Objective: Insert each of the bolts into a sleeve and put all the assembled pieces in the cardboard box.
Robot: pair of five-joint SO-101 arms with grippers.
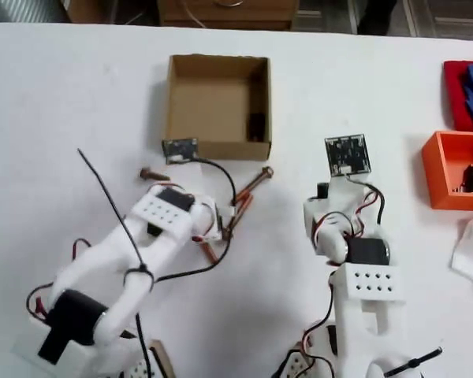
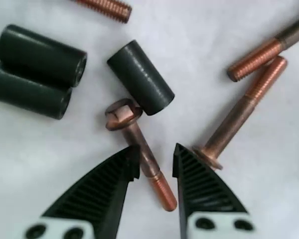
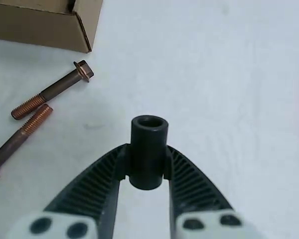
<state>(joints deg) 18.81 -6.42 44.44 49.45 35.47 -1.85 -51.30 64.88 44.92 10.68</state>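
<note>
My left gripper (image 2: 155, 158) is open and straddles the shank of a copper bolt (image 2: 139, 149) lying on the white table. A black sleeve (image 2: 139, 77) lies just beyond the bolt's head, and two more sleeves (image 2: 42, 55) lie side by side farther off. Two longer bolts (image 2: 239, 117) lie on the other side. My right gripper (image 3: 148, 167) is shut on an upright black sleeve (image 3: 148, 147), its bore facing the camera. In the high view this gripper (image 1: 323, 193) is right of the cardboard box (image 1: 217, 106), and the left gripper (image 1: 221, 224) is below the box.
A dark piece (image 1: 256, 126) rests inside the box at its right wall. A loose bolt (image 1: 152, 173) lies left of the box front. An orange bin (image 1: 457, 169) and a red and blue cloth (image 1: 465, 90) sit at the right edge.
</note>
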